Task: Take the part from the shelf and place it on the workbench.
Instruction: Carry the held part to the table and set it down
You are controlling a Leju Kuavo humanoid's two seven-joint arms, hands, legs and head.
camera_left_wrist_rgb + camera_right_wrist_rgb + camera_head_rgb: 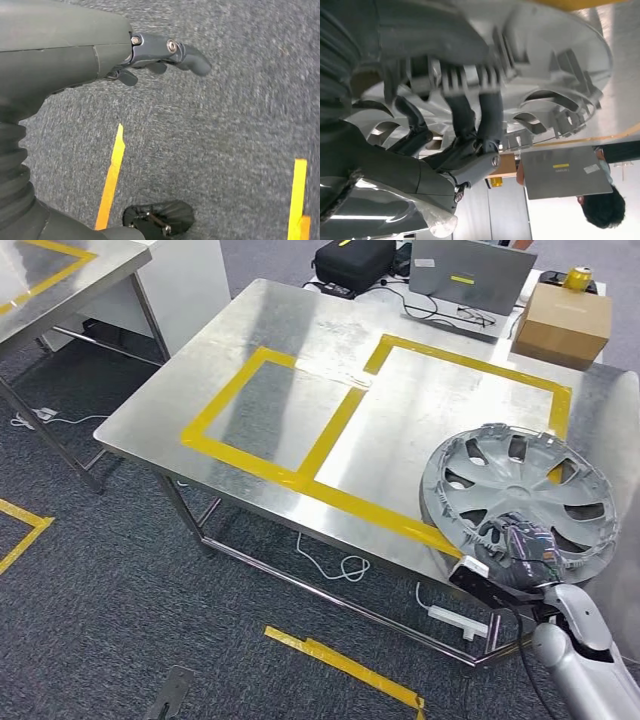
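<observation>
The part is a grey plastic wheel cover [519,490] with several spoke openings. My right hand [521,545] grips its near rim and holds it over the right front corner of the steel workbench [302,350], above the larger yellow-taped rectangle [468,360]. In the right wrist view the dark fingers [471,115] hook through the ribbed underside of the wheel cover [554,65]. My left hand [162,52] hangs over the grey carpet, fingers apart, holding nothing.
A smaller yellow-taped rectangle [272,415] lies left of the large one. At the bench's far edge stand a laptop [468,275], a black case [353,260] and a cardboard box [562,325]. Another steel table [60,280] stands at the far left. A person [603,207] is beyond the laptop.
</observation>
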